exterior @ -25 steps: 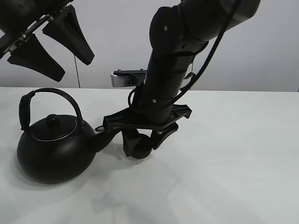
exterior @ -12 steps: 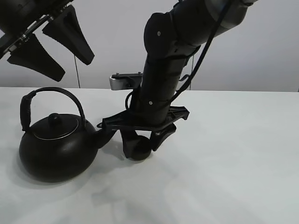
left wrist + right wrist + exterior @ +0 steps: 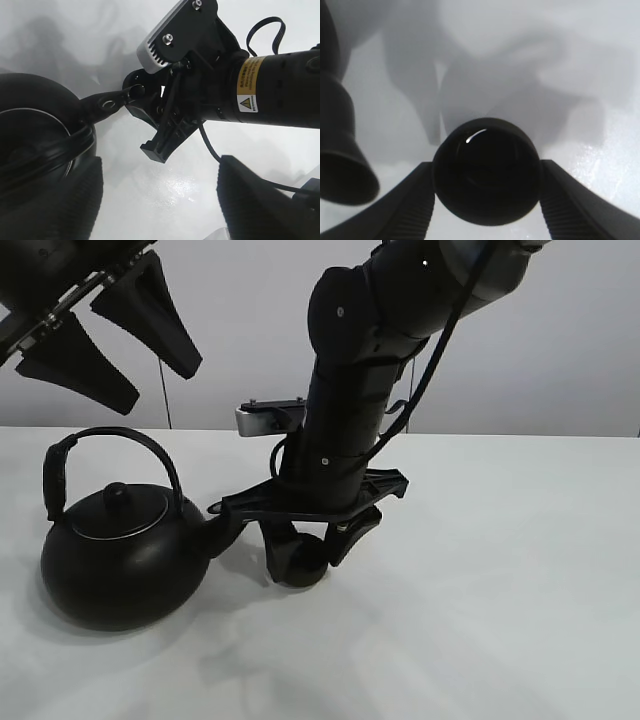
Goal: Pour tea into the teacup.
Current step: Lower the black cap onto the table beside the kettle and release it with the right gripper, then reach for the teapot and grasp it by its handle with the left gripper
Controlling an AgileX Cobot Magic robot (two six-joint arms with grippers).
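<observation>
The small black teacup (image 3: 300, 564) sits low on the white table, just right of the kettle's spout (image 3: 222, 530). My right gripper (image 3: 304, 552) reaches down over it and is shut on the teacup. In the right wrist view the teacup (image 3: 485, 170) fills the space between the two fingers (image 3: 410, 205), with the spout (image 3: 342, 175) close beside it. The large black kettle (image 3: 120, 560) with its arched handle stands at the left. My left gripper (image 3: 158, 385) hangs open high above the kettle, holding nothing. From the left wrist, the kettle (image 3: 30, 125) lies below the open left gripper (image 3: 160, 210).
The white table (image 3: 500, 590) stretches to the right and front of the cup. A grey wall stands behind it. The right arm (image 3: 270, 90) slants down over the middle of the table, its wrist camera block (image 3: 262, 416) facing left.
The right arm has leaned slightly to the left, with the teacup still between its fingers near the spout. The left gripper has stayed where it was.
</observation>
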